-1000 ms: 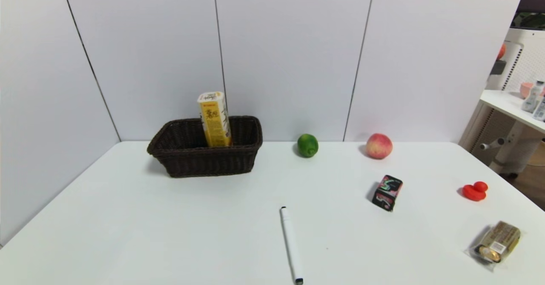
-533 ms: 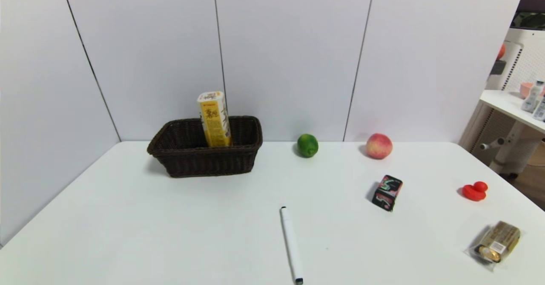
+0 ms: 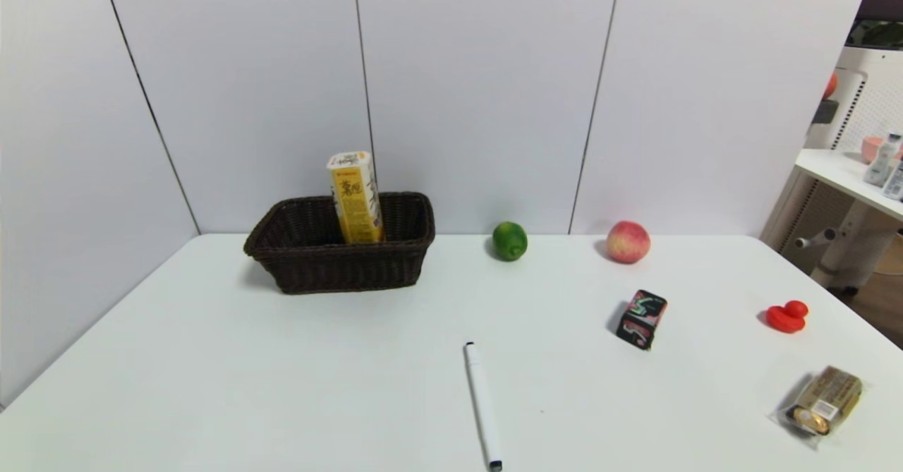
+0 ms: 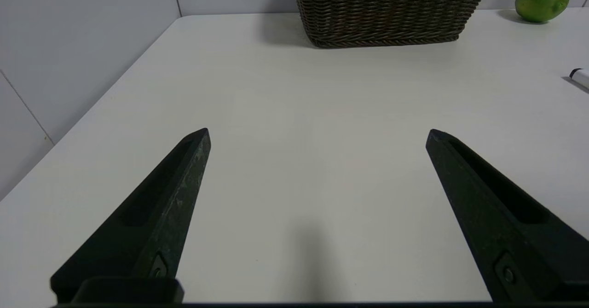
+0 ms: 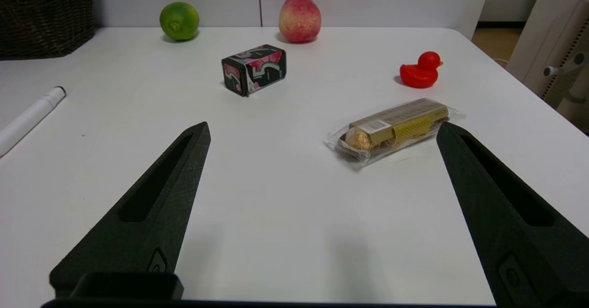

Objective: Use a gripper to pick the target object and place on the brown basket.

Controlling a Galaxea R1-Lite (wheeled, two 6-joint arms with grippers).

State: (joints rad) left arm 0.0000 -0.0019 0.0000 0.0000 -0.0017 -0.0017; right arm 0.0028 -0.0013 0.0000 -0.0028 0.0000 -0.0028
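Observation:
The tall yellow carton stands upright inside the brown basket at the back left of the table, leaning slightly. The basket also shows in the left wrist view and at the edge of the right wrist view. Neither arm shows in the head view. My left gripper is open and empty over the bare near-left table. My right gripper is open and empty over the near-right table, with a wrapped gold snack pack just beyond its fingers.
On the table lie a green lime, a peach, a small black patterned box, a red toy duck, the gold snack pack and a white marker. White wall panels close off the back and left.

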